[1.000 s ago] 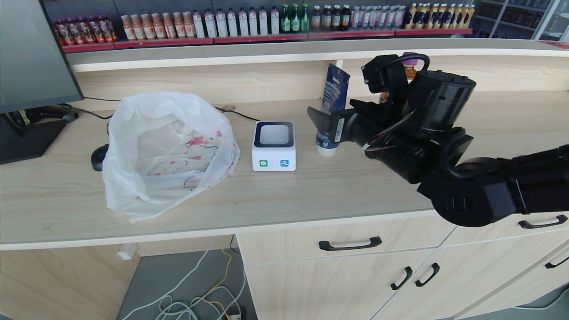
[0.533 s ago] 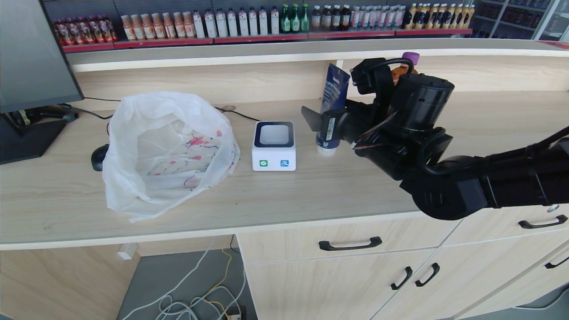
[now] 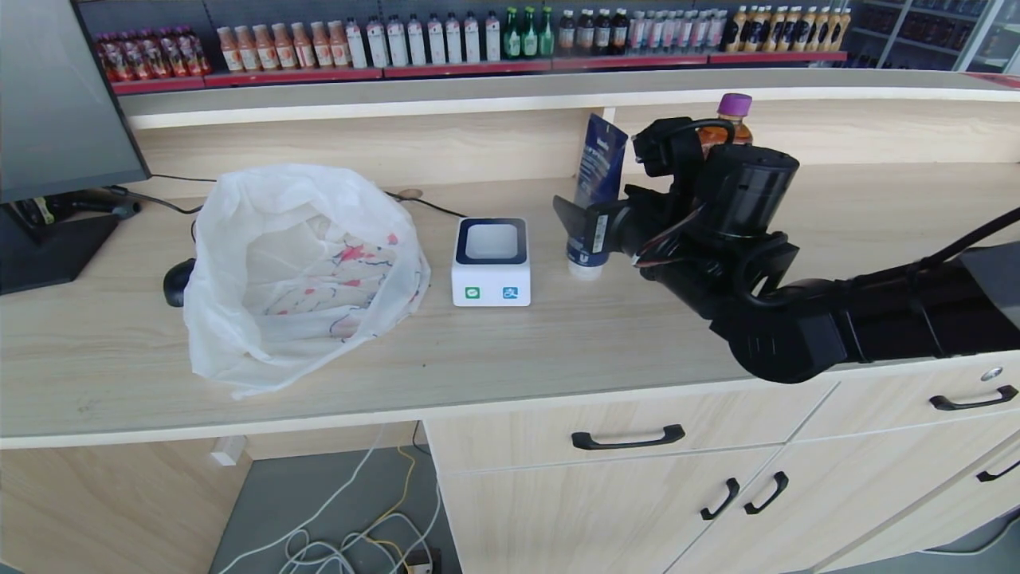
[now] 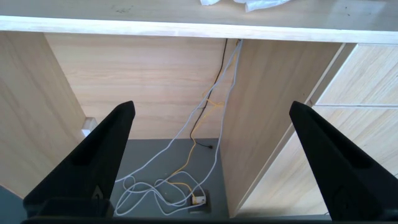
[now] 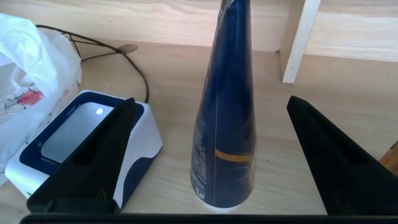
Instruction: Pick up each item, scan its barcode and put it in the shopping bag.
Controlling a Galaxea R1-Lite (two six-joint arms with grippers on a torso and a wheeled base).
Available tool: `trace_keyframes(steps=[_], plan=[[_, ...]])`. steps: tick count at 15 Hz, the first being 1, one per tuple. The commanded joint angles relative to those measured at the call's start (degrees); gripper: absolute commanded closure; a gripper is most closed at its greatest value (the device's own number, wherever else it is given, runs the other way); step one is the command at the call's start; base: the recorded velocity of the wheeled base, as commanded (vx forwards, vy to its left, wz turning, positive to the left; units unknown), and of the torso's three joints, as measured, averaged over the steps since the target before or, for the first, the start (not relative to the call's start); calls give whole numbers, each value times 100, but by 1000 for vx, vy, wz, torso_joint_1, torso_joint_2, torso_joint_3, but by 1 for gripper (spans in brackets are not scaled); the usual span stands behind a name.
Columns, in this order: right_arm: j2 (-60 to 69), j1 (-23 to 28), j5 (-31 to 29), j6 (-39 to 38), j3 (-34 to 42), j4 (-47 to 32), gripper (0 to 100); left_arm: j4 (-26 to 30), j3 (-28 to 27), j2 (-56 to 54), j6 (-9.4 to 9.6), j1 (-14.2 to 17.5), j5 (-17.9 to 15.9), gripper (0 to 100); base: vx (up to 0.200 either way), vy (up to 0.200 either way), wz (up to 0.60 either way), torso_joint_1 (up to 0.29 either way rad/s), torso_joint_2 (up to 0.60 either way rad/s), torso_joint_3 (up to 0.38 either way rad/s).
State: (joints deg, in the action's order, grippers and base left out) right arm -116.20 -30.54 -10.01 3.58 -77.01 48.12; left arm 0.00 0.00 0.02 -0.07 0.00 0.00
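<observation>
Light wood checkout counter (image 3: 558, 343). A dark blue squeeze tube (image 3: 602, 159) is stood upright on its white cap, long axis vertical, just beside a white-and-navy box scanner (image 3: 491, 259). A white plastic shopping bag (image 3: 295, 263) is set open farther toward the robot's left. The right gripper (image 5: 210, 106) is held level with the tube, fingers spread wide, with the tube centred in the gap and not yet touched. A sideways pinch across the upright body is judged to be required. The left gripper (image 4: 211, 106), likewise spread, is held just off the counter edge, well apart.
</observation>
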Motion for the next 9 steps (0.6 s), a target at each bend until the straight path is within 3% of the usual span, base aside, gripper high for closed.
trace_keyframes(steps=[1, 9], plan=[[-52, 4, -1, 11, -51, 5, 0, 0, 0, -2, -1, 0, 0, 0, 0, 0, 0, 0, 0, 0], [-245, 92, -1, 11, -315, 5, 0, 0, 0, -2, -1, 0, 0, 0, 0, 0, 0, 0, 0, 0]])
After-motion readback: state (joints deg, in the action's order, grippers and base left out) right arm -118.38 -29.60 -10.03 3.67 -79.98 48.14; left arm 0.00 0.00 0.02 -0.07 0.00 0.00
